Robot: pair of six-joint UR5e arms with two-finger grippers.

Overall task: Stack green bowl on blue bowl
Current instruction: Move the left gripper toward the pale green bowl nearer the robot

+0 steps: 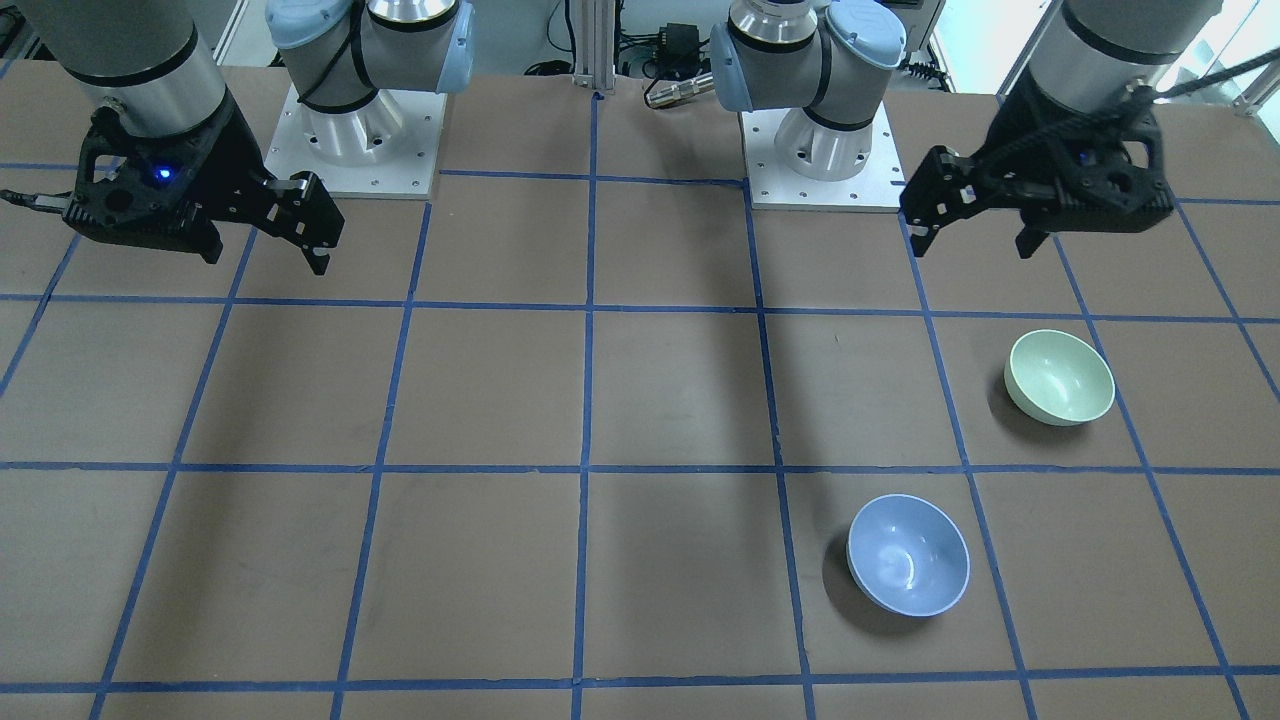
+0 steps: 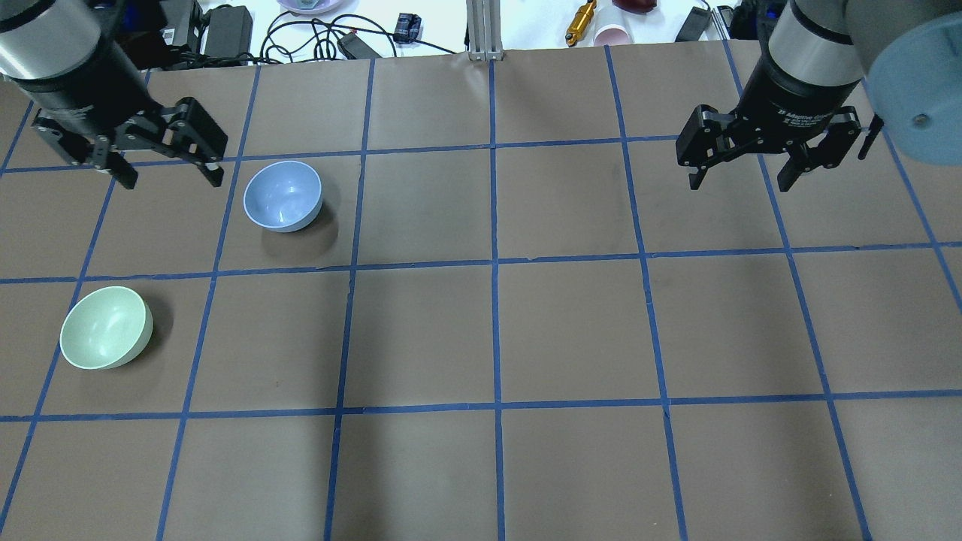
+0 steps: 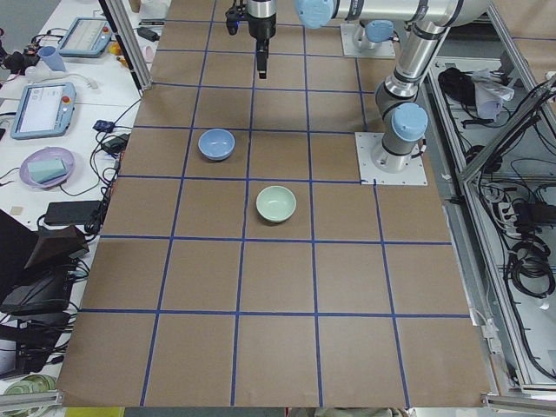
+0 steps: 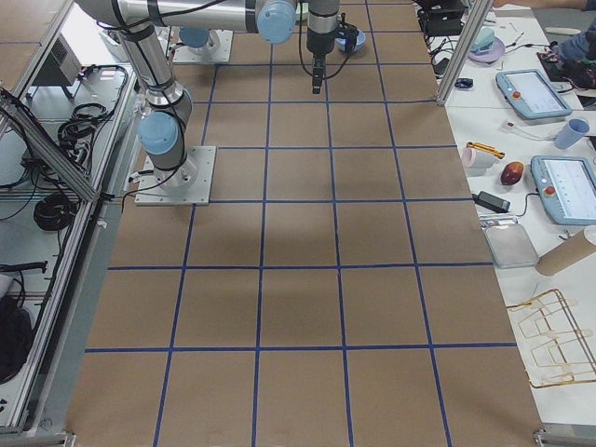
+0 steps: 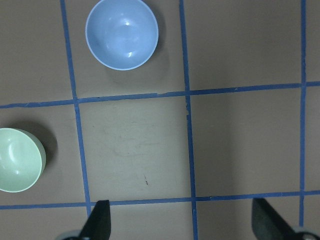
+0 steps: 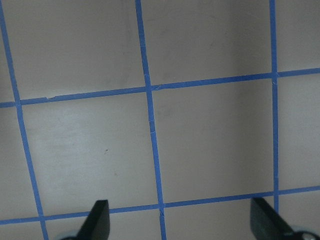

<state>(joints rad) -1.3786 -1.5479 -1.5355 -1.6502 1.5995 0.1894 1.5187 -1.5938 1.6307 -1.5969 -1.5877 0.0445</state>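
Observation:
The green bowl (image 2: 105, 328) stands upright and empty on the table's left side, nearer the robot. It also shows in the front view (image 1: 1060, 377) and at the left edge of the left wrist view (image 5: 17, 160). The blue bowl (image 2: 283, 195) stands upright and empty about one grid square farther out and to the right (image 1: 908, 555) (image 5: 122, 34). My left gripper (image 2: 172, 179) hangs open and empty, high above the table to the right of the green bowl and touching neither (image 5: 182, 222) bowl. My right gripper (image 2: 740, 182) hangs open and empty over the bare right side (image 6: 181, 220).
Blue tape (image 2: 493, 263) marks the brown table in a grid of squares. The two arm bases (image 1: 355, 150) (image 1: 825, 160) stand at the robot's edge. Cables, cups and tablets (image 2: 331, 37) lie beyond the far edge, off the work surface.

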